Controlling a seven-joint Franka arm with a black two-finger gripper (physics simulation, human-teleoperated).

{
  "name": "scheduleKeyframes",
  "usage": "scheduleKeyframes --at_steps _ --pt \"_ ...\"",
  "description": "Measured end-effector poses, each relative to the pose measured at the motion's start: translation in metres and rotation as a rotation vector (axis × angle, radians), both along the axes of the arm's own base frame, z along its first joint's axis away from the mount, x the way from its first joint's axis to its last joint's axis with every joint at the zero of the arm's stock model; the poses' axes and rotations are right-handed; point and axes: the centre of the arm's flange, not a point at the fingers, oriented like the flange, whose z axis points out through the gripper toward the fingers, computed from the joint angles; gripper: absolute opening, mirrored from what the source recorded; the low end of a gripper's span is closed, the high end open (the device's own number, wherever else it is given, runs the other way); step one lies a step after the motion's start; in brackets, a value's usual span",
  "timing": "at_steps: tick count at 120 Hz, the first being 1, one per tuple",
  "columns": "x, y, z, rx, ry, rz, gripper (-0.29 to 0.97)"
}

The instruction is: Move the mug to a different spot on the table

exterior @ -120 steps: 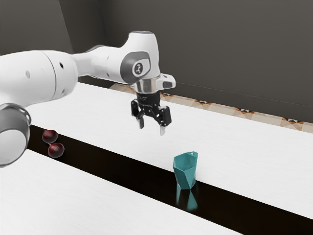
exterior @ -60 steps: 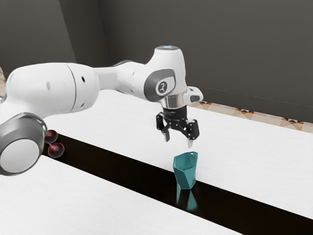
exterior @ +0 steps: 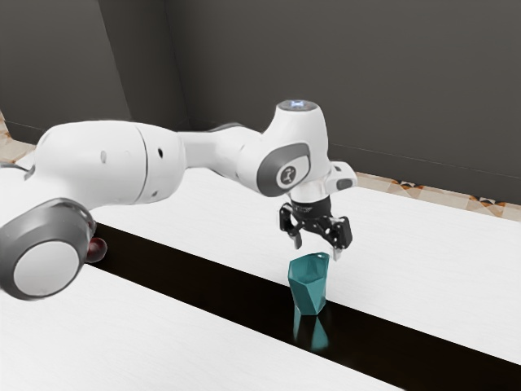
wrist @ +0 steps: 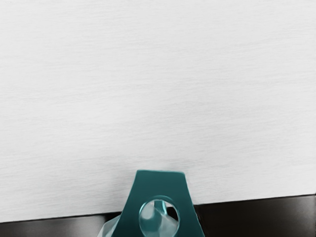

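A teal faceted mug stands upright at the edge of the dark glossy strip in the table. My gripper hovers just above the mug's rim, fingers apart and pointing down, touching nothing. In the wrist view the mug's teal handle with its hole lies directly under my hand, against the white tabletop.
A dark red ball peeks out behind the arm's elbow at the exterior view's left. White table surface spreads behind the mug and another white band lies in front. The dark strip runs diagonally between them.
My gripper has travelled toward the exterior view's right and down, from mid-table to just above the mug. The arm now covers most of the red balls.
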Motion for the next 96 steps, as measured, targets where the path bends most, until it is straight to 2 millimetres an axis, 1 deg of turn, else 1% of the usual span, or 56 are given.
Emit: scheduleKeyframes --at_steps 8,31,44,62,72,86,96 --pt "0.000 -0.006 -0.001 0.003 -0.021 -0.006 0.68" --pt "0.002 -0.015 0.002 0.008 -0.074 0.000 0.68" --pt "0.004 -0.014 0.000 0.017 -0.085 0.023 0.68" --pt "0.006 -0.011 -0.005 0.123 -0.133 0.023 0.68" --pt "0.003 -0.011 -0.008 0.151 -0.138 0.043 0.68" --pt "-0.002 -0.010 -0.002 0.140 -0.093 0.112 0.68" --pt "-0.005 -0.010 -0.003 0.142 -0.060 0.150 0.68"
